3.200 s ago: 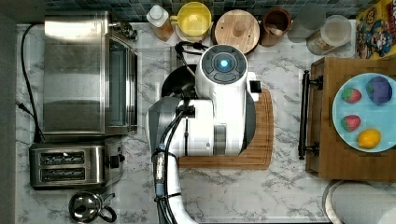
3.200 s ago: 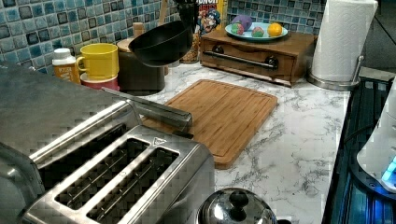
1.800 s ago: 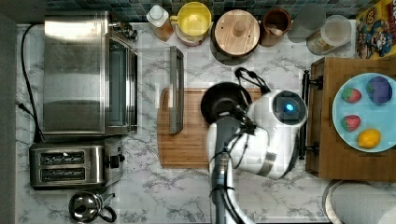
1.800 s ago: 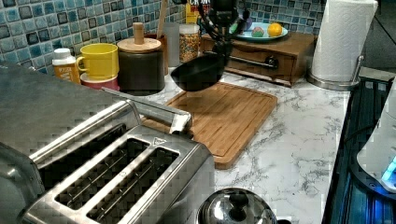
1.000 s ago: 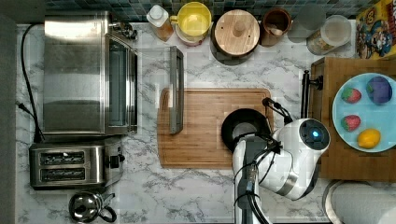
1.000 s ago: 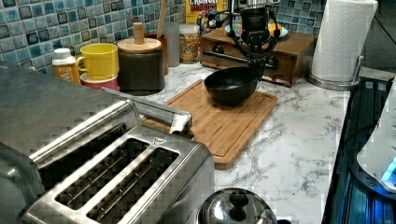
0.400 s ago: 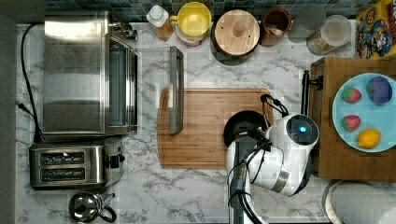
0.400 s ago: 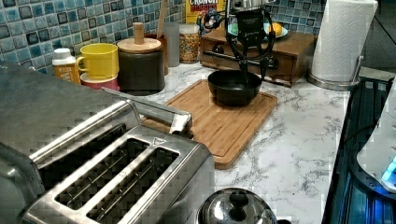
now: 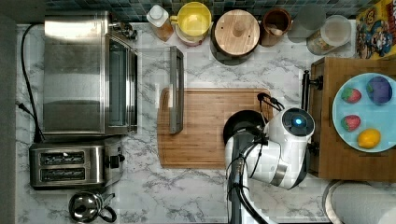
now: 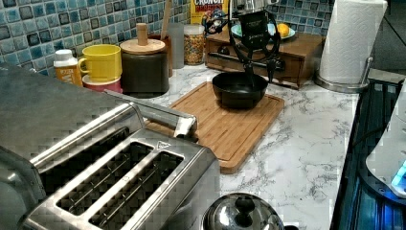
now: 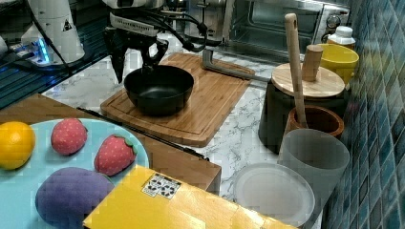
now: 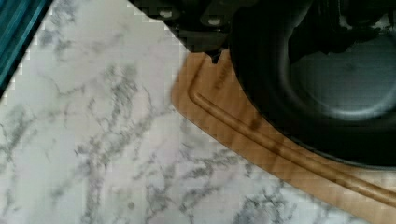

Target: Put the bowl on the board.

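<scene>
The round black bowl (image 9: 242, 122) stands on the light-brown wooden board (image 9: 201, 126), near the end of the board at the top view's right. In the left view the bowl (image 10: 238, 89) rests flat on the board (image 10: 225, 125), and my gripper (image 10: 259, 72) hangs over the bowl's rim. In the right view my gripper (image 11: 133, 64) is open, one finger outside the bowl (image 11: 160, 88) and one over its rim, above the board (image 11: 215, 100). The wrist view has the bowl (image 12: 327, 84) by the board's grooved corner (image 12: 261, 144).
The toaster oven (image 9: 84, 74) has its door open, and the door handle (image 9: 176, 88) lies over the board's edge at the top view's left. A darker wooden box (image 9: 327, 158) carrying a light blue plate stands close to the arm. A lidded canister (image 9: 236, 32) and a yellow cup (image 9: 194, 18) line the back.
The bowl travelled from beside the canister across to the board and came down onto it. My fingers, shut on the rim before, now stand apart.
</scene>
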